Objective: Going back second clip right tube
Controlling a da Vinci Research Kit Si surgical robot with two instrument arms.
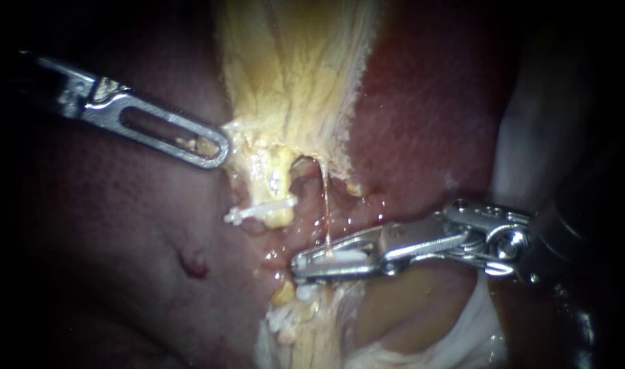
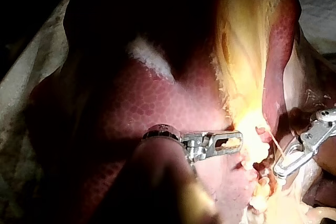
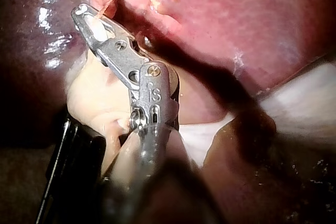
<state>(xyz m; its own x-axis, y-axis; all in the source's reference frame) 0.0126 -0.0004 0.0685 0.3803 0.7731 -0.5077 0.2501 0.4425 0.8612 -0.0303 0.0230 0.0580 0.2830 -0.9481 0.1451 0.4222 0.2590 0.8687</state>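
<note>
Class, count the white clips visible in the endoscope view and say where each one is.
2 clear. One clip crosses the thicker tube; a second clip sits in the right instrument. White bits lower down may be more.

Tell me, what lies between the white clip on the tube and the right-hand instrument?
The endoscope view shows a thin pale strand hanging down to the right instrument, over wet reddish tissue beside the clip.
</note>
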